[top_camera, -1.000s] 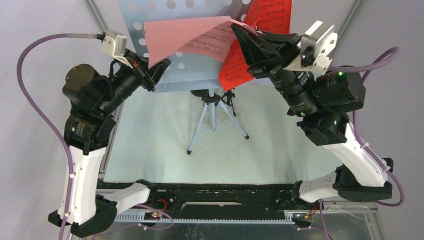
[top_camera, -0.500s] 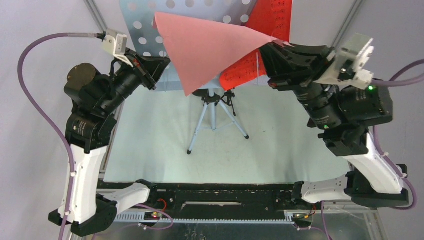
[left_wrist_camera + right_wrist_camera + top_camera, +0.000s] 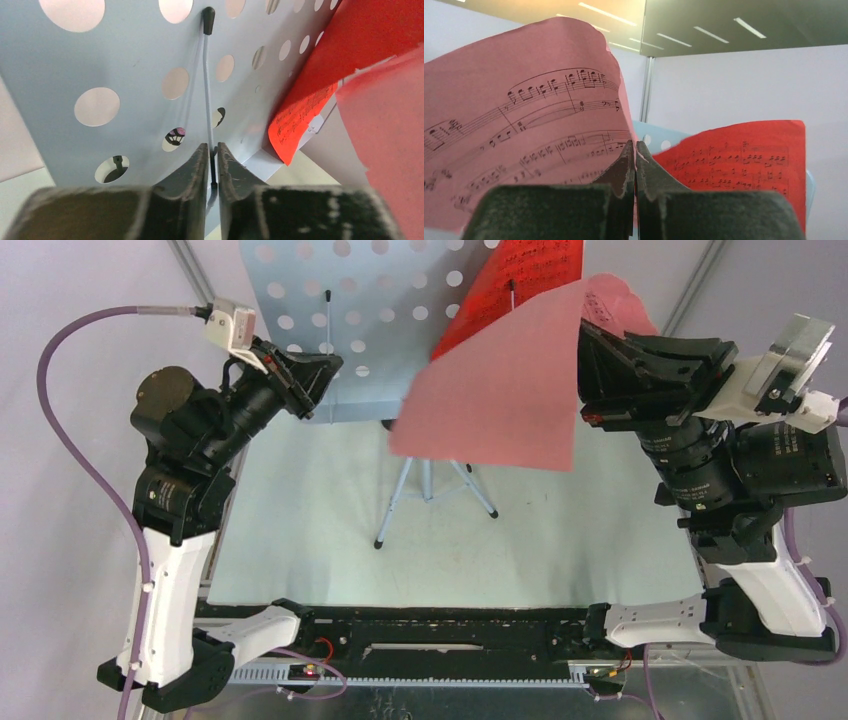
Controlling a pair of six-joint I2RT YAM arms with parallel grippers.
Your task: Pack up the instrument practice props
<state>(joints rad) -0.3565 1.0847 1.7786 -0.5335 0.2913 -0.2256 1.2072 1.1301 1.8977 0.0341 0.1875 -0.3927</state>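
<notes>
The pale blue perforated music desk (image 3: 380, 320) stands on its blue-grey tripod (image 3: 430, 490) at the back. A red score sheet (image 3: 520, 280) leans on the desk's right half. My right gripper (image 3: 585, 370) is shut on the edge of the pink score sheet (image 3: 500, 400), which hangs in the air in front of the desk, clear of it. In the right wrist view the pink sheet (image 3: 524, 125) runs between the closed jaws (image 3: 634, 144). My left gripper (image 3: 212, 146) is at the desk's left wire page holder (image 3: 206, 75). Its jaws stand a sliver apart, with the wire between them.
Something purple (image 3: 175, 132) and a black part (image 3: 117, 162) show through the desk's holes, behind it. Slanted frame poles (image 3: 190, 270) rise at both back corners. A pale mat (image 3: 300, 540) covers the table under the tripod.
My right gripper has drawn the pink sheet off the desk, right and toward me. The left wire holder is now uncovered, and the left jaws have parted slightly.
</notes>
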